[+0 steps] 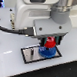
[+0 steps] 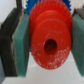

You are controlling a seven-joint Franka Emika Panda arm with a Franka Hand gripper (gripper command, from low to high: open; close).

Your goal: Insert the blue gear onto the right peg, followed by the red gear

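Observation:
My gripper is shut on the red gear, a small red toothed disc, and holds it just above the blue gear. The blue gear lies flat on the pale dark-rimmed plate, toward the exterior view's right end. In the wrist view the red gear fills the middle, squeezed between the two green finger pads, its hub hole facing the camera. A sliver of the blue gear shows behind it. The right peg is mostly hidden by the gears; I cannot tell whether the red gear touches the blue one.
The plate lies on a white table. The arm's white body and a black cable hang over the area behind the plate. The plate's end on the exterior view's left has an empty peg.

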